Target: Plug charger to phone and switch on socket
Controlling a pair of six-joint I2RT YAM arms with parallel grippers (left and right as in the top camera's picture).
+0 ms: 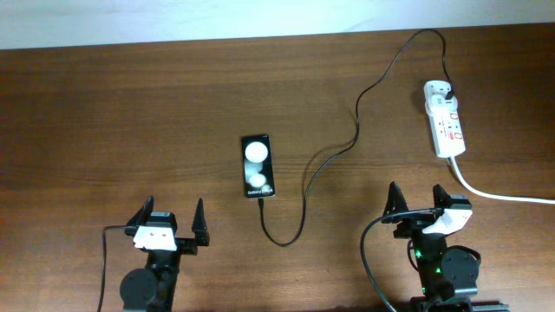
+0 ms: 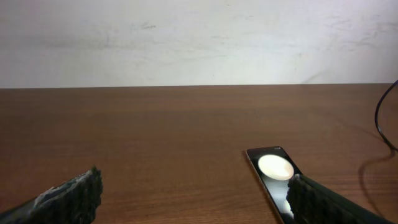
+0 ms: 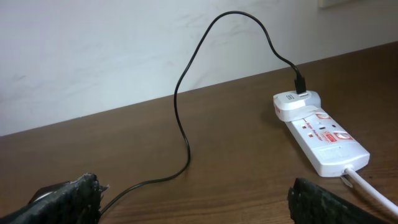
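Left claw (image 1: 173, 208) and right claw (image 1: 414, 195) gape empty, robot-side of phone (image 1: 257, 165); charger (image 1: 303, 208) tip at phone's near edge (mated? unclear); socket (image 1: 445, 130) far right of phone, switching likely pending.

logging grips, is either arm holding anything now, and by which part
Nothing is held. The left gripper and right gripper both have open, empty jaws, apart from the phone and charger.

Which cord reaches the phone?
The thin black charger, looping to the phone's near end; the thick white cord runs off the socket rightwards.
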